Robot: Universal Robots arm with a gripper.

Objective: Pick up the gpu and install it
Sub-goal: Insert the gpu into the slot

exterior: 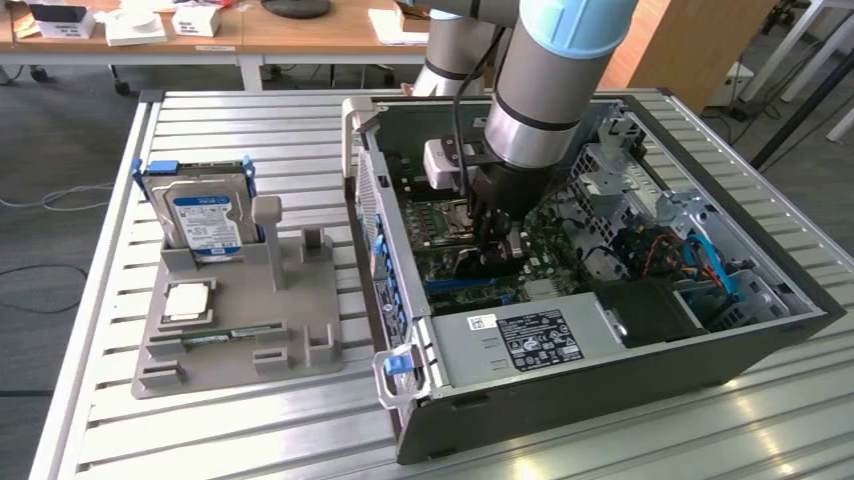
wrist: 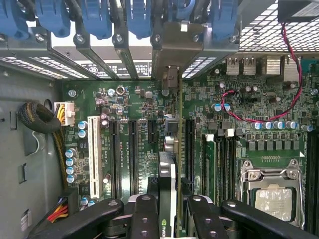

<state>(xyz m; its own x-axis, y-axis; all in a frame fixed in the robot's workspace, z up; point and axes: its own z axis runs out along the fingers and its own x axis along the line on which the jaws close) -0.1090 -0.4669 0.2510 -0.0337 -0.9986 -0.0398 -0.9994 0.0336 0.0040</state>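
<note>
gripper clamped on gpu. card upright, edge-on, low over motherboard inside pc case, among expansion slots. seated or not: cannot tell. risks, judged: edge off slot line jams on slot wall; card tilts in grip; hard push flexes board; card end fouls rear slot covers.

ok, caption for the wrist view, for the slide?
Gripper holding the gpu edge-on at the motherboard expansion slots, bracket end toward the blue latches.
</note>
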